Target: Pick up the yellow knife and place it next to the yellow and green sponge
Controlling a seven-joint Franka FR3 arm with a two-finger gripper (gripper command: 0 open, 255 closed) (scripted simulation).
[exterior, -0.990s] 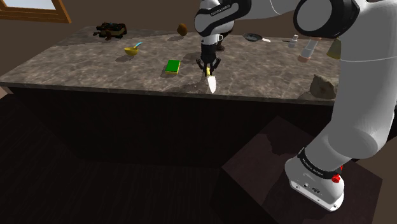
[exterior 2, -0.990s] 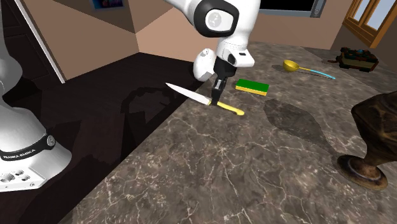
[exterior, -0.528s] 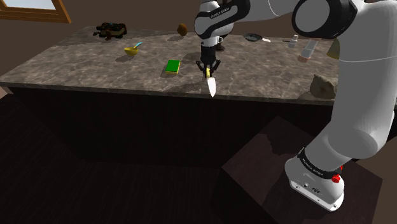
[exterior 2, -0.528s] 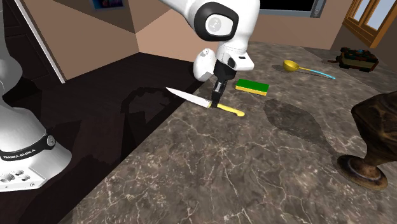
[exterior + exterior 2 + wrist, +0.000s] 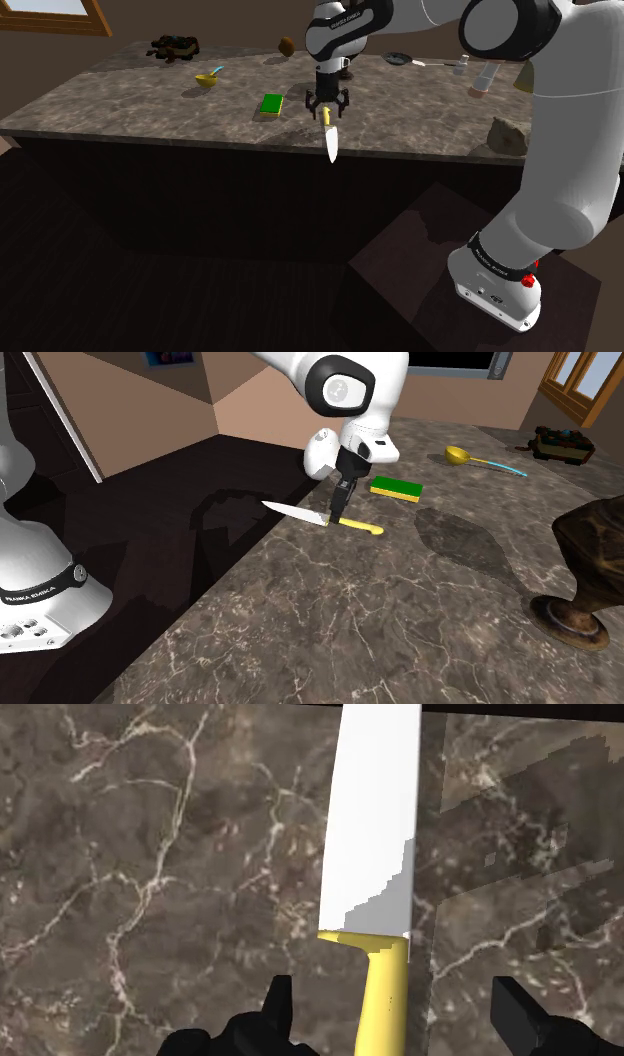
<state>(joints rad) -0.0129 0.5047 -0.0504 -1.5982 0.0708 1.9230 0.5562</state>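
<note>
I see the black fingers (image 5: pixel 277 1004) apart, not touching the handle of the yellow-handled, white-bladed knife (image 5: pixel 372 854) between them. Its blade overhangs the brown marbled tabletop's (image 5: pixel 150 854) edge.

1. Knife (image 5: pixel 368 844): the wrist view cuts off the blade tip and the handle end; the handle runs out between the spread fingers of the gripper (image 5: pixel 395 994).
2. Same knife, second exterior view: blade-handle joint partly hidden behind the gripper.
3. Brown vessel (image 5: pixel 588 567): cut off by the second exterior view's right edge.
4. Dark object (image 5: pixel 174 46), far corner of the countertop (image 5: pixel 150 110): too small to identify.
</note>
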